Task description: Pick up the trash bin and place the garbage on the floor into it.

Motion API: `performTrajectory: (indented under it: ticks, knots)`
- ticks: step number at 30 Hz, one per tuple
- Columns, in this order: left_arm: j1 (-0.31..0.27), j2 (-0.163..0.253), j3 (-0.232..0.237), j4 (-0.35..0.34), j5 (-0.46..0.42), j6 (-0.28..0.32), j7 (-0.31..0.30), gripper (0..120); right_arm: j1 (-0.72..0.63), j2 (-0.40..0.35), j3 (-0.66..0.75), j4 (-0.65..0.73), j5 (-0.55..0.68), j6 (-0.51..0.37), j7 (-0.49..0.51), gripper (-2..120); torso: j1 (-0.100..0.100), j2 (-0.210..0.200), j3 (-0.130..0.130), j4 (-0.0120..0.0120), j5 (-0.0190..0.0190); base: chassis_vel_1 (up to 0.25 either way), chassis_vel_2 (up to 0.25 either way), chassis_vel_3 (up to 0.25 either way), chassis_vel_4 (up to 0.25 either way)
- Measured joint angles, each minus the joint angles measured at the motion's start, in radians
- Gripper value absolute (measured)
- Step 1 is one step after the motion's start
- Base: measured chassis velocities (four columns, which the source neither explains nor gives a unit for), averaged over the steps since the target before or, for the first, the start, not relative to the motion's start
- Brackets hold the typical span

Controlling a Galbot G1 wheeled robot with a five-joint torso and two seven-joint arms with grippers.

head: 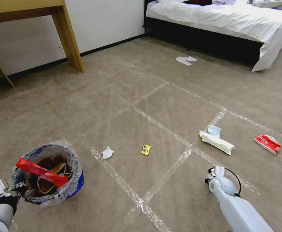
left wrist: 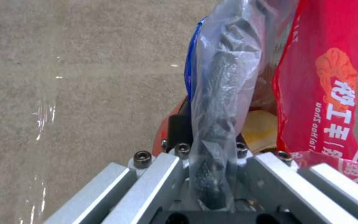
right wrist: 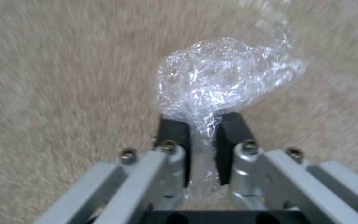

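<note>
The trash bin [head: 47, 174], a small blue bucket lined with a clear bag, hangs at the lower left. My left gripper [left wrist: 210, 146] is shut on its rim and liner. Inside lie a red wrapper strip [head: 41, 171] and a brown paper bag [head: 52, 174]. My right gripper [right wrist: 202, 130] is closing on a crumpled wad of clear plastic [right wrist: 224, 74] just above the carpet, and its arm [head: 225, 188] shows at the lower right. Garbage on the floor: a white tissue [head: 107, 152], a yellow wrapper [head: 146, 149], a white packet [head: 216, 142], a blue mask [head: 214, 130] and a red-white packet [head: 267, 143].
A wooden table leg [head: 70, 38] stands at the back left by the wall. A bed [head: 225, 19] with white sheets fills the back right, with white slippers [head: 186, 60] in front of it. Tape lines cross the beige carpet.
</note>
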Motion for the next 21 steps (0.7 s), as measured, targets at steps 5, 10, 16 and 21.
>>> performTrajectory:
  ticks: [5, 10, 16, 21]
  knots:
    - [-0.003, 0.002, 0.005, 0.002, 0.001, 0.000, 0.000, 0, -0.041, -0.029, 0.028, 0.107, 0.032, 0.017, -0.008, 0, 0.000, 0.000, 0.000, 0.0000, 0.0000, 0.000, 0.000, 0.000, 0.000]
    - [-0.004, 0.010, 0.008, 0.001, -0.001, 0.002, 0.000, 0, -0.085, -0.073, 0.045, 0.296, 0.078, 0.096, -0.050, 0, 0.000, 0.000, 0.000, 0.0001, -0.0001, 0.000, 0.000, 0.000, 0.000]
    - [-0.002, 0.024, 0.008, 0.002, -0.010, 0.004, 0.001, 0, -0.087, -0.110, 0.026, 0.446, 0.111, 0.274, -0.154, 0, 0.000, 0.000, 0.000, 0.0000, -0.0002, 0.000, 0.000, 0.000, 0.000]
    - [-0.005, 0.049, 0.010, 0.002, -0.043, 0.014, -0.007, 0, 0.037, -0.170, -0.112, 0.570, 0.135, 0.484, -0.301, 0, 0.000, 0.000, 0.000, 0.0002, -0.0001, 0.000, 0.000, 0.000, 0.000]
